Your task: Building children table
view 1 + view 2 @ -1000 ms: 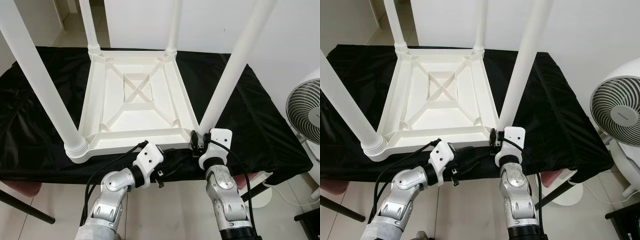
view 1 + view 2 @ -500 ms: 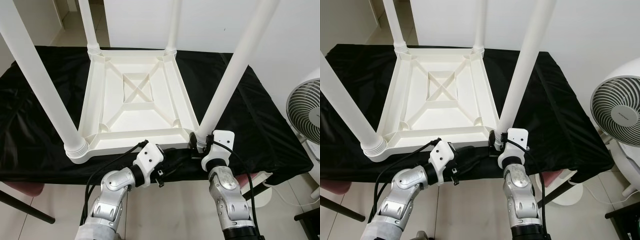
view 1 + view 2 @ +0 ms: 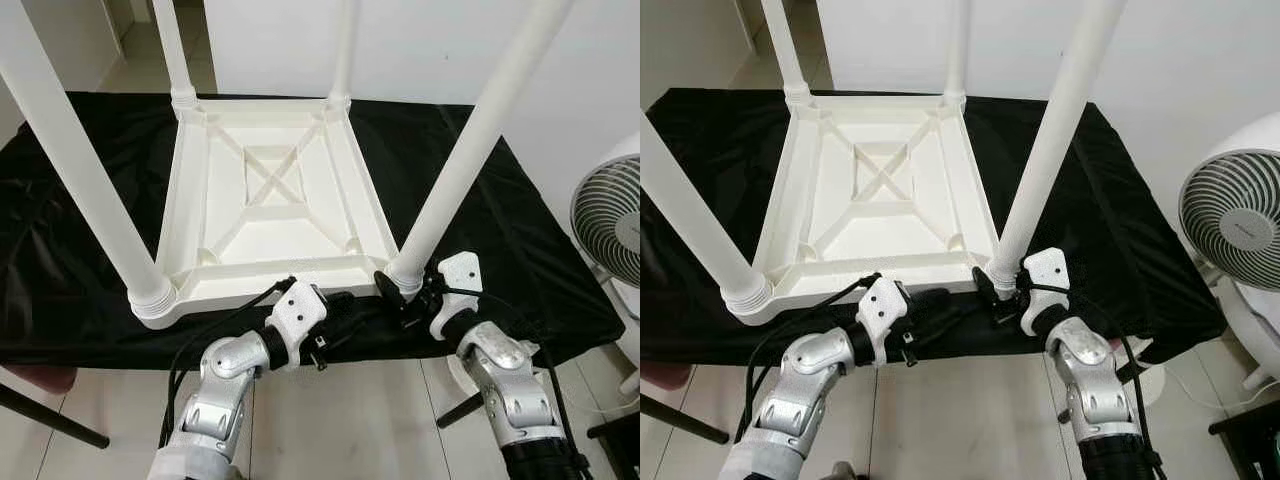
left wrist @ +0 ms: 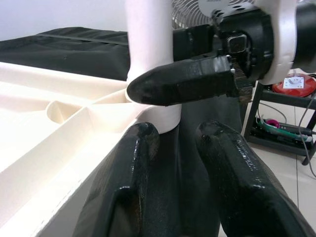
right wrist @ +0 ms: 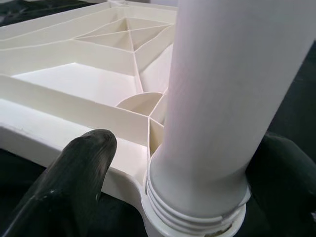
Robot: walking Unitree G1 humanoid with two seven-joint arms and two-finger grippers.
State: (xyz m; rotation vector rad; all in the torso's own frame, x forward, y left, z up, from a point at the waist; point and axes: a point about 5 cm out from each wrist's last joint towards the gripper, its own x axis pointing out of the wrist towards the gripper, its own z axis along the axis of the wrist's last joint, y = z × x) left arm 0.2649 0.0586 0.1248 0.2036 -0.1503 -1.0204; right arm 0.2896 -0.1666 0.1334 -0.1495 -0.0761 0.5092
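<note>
A white children's table (image 3: 280, 268) lies upside down on a black-covered table (image 3: 540, 250), its legs pointing up. My right gripper (image 3: 400, 288) is at the base of the near right leg (image 3: 470, 150), reaching in from the right. In the right wrist view the leg (image 5: 222, 98) stands between the open fingers (image 5: 79, 173), and a gap shows beside one finger. My left gripper (image 3: 345, 305) lies low along the tabletop's front edge, pointing at that same leg. Its fingers (image 4: 133, 158) are slightly apart with nothing between them, just short of the right gripper's finger (image 4: 182, 81).
The near left leg (image 3: 80, 170) and two far legs (image 3: 175, 50) rise around the upturned top. A white standing fan (image 3: 610, 215) is at the right, beyond the table's corner. A dark stand leg and a pink seat (image 3: 40, 375) sit below the front edge at left.
My right arm has swung out to the right, so its wrist is now right of the leg and its fingers reach leftward around the leg's base. The left gripper stays put.
</note>
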